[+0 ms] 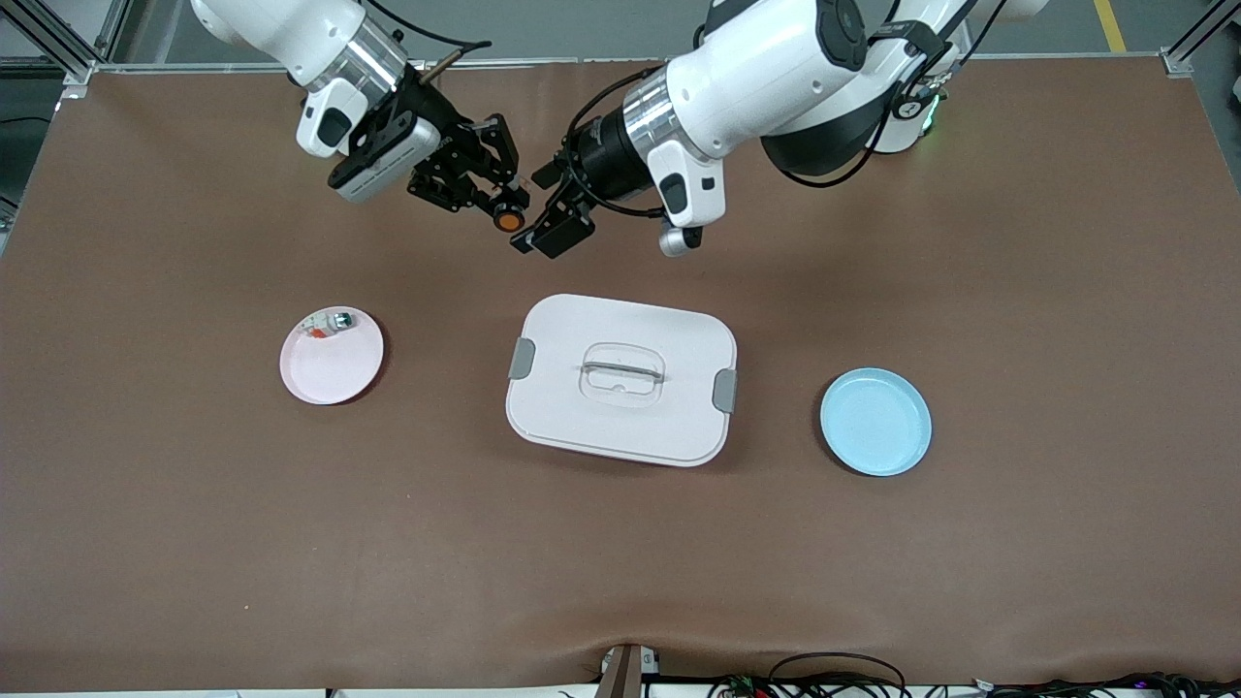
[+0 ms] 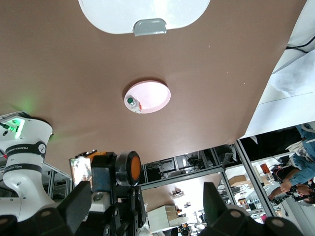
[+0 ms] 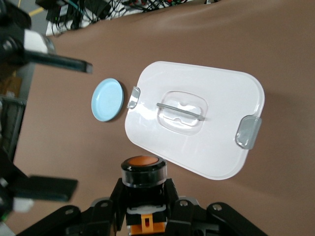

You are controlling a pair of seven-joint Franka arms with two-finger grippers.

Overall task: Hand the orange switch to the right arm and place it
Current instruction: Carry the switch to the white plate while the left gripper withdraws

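The orange switch [image 1: 508, 215], a small black part with a round orange button end, is held in my right gripper [image 1: 499, 204], which is shut on it above the brown mat. In the right wrist view the switch [image 3: 144, 172] sits between that gripper's [image 3: 143, 196] fingers, button end outward. My left gripper [image 1: 543, 206] is open, its fingers spread wide on either side of the switch without touching it. The left wrist view shows the switch [image 2: 129, 167] between the spread fingers of my left gripper [image 2: 146, 196], close to one finger.
A white lidded box [image 1: 679, 436] sits mid-table, nearer the front camera than the grippers. A pink plate [image 1: 332, 373] holding a whitish small piece [image 1: 328, 324] lies toward the right arm's end. A blue plate [image 1: 875, 421] lies toward the left arm's end.
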